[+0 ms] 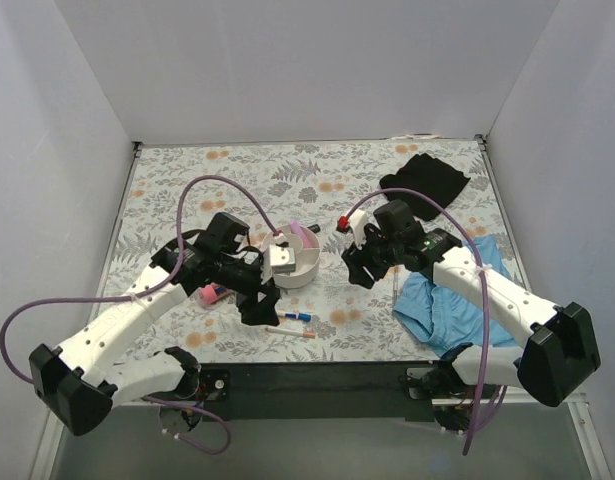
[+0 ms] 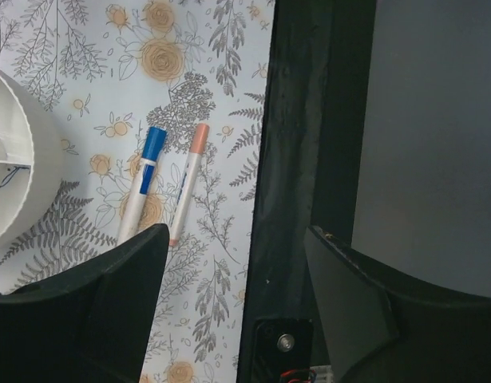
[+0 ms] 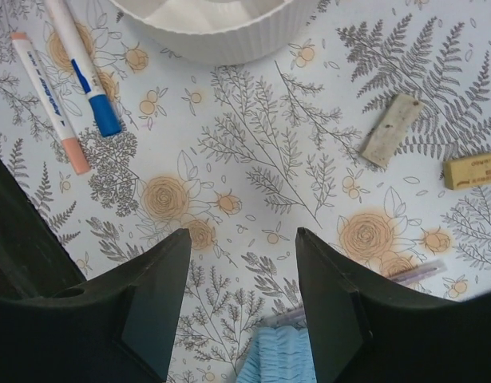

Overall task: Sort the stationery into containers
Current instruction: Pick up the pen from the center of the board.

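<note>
The round white organiser (image 1: 299, 266) stands mid-table, with something pink at its far rim. It also shows in the left wrist view (image 2: 17, 171) and the right wrist view (image 3: 221, 36). A blue-capped white marker (image 2: 145, 182) and a pale pink pen (image 2: 187, 185) lie side by side near the front edge; both also show in the right wrist view, the marker (image 3: 85, 64) and the pen (image 3: 49, 100). Two tan blocks (image 3: 391, 130) (image 3: 470, 170) and a thin clear pen (image 3: 413, 274) lie right of the organiser. A stubby pink case (image 1: 207, 293) lies to its left. A dark stick (image 1: 342, 222) lies behind. My left gripper (image 2: 235, 235) and right gripper (image 3: 243, 235) are both open and empty above the table.
A blue cloth (image 1: 452, 300) lies at the front right, its edge just under the right gripper (image 3: 281, 355). A black cloth (image 1: 424, 180) lies at the back right. A black strip (image 2: 297, 159) marks the table's front edge. White walls enclose the table.
</note>
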You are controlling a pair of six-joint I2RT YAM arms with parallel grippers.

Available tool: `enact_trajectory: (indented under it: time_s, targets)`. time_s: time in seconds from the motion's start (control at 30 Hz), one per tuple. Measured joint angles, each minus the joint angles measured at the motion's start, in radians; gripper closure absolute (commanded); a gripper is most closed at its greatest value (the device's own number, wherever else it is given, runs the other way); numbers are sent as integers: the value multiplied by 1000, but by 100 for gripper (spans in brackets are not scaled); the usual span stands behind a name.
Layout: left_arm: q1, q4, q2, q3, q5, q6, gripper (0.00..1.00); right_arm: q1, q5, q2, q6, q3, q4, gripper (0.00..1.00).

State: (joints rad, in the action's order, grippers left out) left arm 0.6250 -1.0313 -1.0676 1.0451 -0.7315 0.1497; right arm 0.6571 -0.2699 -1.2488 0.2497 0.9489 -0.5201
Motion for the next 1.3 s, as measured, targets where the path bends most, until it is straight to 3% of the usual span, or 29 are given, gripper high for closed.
enact_trajectory:
  time_s: [0.27,0.4,0.47,0.57,0.9,1.3]
  targets:
    - [259,144,-110,-51,234,30,45,-84,6,43,-5,-11,2,37]
    - [378,206,-146,-100,324,51,58,-120,7,68,-15,-18,6,38]
    - [410,251,-160,-130,363,61,60,-151,5,81,-40,-23,9,38]
    - [426,338,-193,-179,418,76,69,-209,-6,97,-85,-30,11,38]
    - [431,526,-368,-206,466,109,73,-305,-50,112,-143,-31,22,38]
    - [452,570,-380,-275,459,113,73,-328,-74,113,-142,-68,26,37]
